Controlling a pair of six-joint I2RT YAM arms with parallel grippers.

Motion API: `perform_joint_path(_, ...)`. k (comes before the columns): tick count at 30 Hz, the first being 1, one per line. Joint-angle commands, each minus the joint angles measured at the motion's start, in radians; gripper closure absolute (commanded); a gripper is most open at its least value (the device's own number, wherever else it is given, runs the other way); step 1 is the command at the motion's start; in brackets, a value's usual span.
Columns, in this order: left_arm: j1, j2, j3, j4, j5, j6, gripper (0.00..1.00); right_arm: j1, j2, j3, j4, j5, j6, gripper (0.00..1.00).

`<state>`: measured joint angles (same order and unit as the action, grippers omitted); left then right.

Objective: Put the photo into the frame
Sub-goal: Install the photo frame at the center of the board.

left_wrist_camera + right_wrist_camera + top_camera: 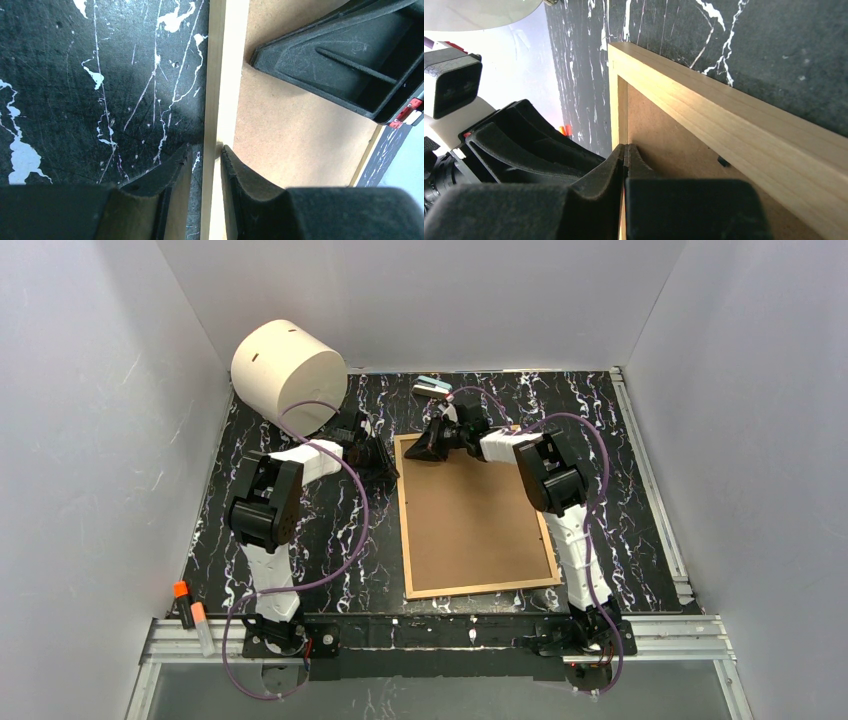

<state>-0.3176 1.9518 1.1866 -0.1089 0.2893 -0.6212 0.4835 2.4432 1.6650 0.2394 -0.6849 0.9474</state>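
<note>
Black marbled tabletop (300, 570), picture frame (476, 585) face-down at centre, rigid but fragile-glazed, best held by wooden edges; left gripper (206, 156) clamped on its left rail, right gripper (625, 159) pinched together over the top-left corner; photo unseen.

Frame (475, 520) face-down, brown back up

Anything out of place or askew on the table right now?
The photo is not visible in any view. The frame lies brown back up, slightly askew. The left gripper straddles its left rail; the right gripper, shut, sits over the backing board. No damage or spills.
</note>
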Motion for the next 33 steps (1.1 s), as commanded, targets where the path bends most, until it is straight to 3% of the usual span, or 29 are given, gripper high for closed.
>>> perform_joint_path(1, -0.014, 0.136, -0.082, -0.195, -0.205, 0.064, 0.76, -0.006, -0.011, -0.067, 0.111, -0.024, 0.030, 0.90)
perform_joint_path(5, -0.014, 0.137, -0.081, -0.195, -0.202, 0.064, 0.76, -0.006, -0.017, -0.088, 0.258, -0.074, 0.109, 0.90)
perform_joint_path(11, -0.014, 0.139, -0.084, -0.195, -0.202, 0.064, 0.76, -0.002, 0.006, -0.084, 0.338, -0.111, 0.167, 0.91)
perform_joint_path(21, -0.014, 0.137, -0.088, -0.194, -0.202, 0.064, 0.76, 0.012, 0.030, -0.034, 0.203, -0.073, 0.105, 0.90)
perform_joint_path(33, -0.015, 0.137, -0.093, -0.190, -0.200, 0.066, 0.76, 0.021, 0.057, -0.024, 0.199, -0.078, 0.110, 0.91)
